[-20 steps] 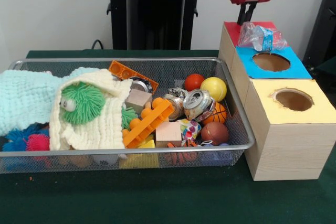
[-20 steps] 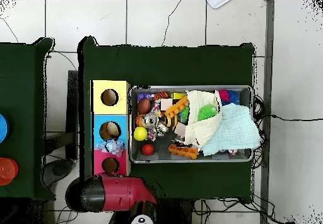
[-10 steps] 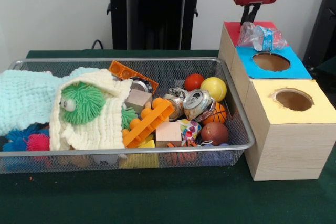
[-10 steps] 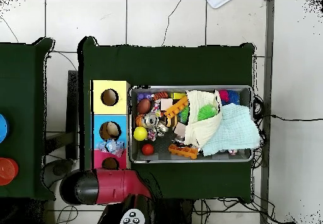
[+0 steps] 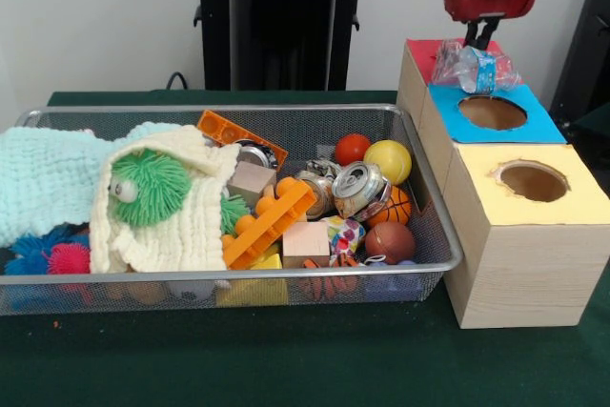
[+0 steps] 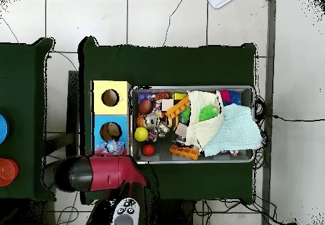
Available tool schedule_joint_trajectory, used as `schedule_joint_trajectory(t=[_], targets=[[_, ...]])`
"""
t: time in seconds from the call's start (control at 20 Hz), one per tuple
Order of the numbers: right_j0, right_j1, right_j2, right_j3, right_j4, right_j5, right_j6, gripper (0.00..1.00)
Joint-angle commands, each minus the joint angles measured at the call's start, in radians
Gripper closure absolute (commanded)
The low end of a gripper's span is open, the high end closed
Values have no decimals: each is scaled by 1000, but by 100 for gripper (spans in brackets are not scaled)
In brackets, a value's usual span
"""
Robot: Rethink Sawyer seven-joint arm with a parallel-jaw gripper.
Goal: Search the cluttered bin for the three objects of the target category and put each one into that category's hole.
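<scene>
Crushed clear plastic bottle [image 5: 472, 68], blue label, lying across red-blue box tops [image 5: 434, 92]

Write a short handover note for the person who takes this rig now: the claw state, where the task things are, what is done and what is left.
Claw: raised over the red end of the boxes, just above the crushed plastic bottle. It is shut.
Bottle: lies on top of the boxes, across the red top and the blue top, beside the blue hole, in no hole.
Bin: a crushed can lies among the balls; cloths cover part of the rest.
Done: nothing seen dropped; the holes' insides do not show.
Left: probably get the bottle into its hole, then search the bin, also under the cloths.
</scene>
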Motion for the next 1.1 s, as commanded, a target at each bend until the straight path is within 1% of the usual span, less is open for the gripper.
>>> schedule_joint_trajectory(t=[0.05, 0.3, 0.45, 0.6, 0.9, 1.1], targets=[[-5, 7, -33, -155, -54, 173, 141, 100], [-21, -5, -34, -159, -61, 195, 115, 100], [-27, 7, -23, -152, -55, 175, 114, 100], [-39, 2, -19, -151, -48, 175, 106, 100], [-67, -3, 6, -197, -24, 205, 98, 100], [-67, 8, 14, -201, -14, 192, 117, 100]])
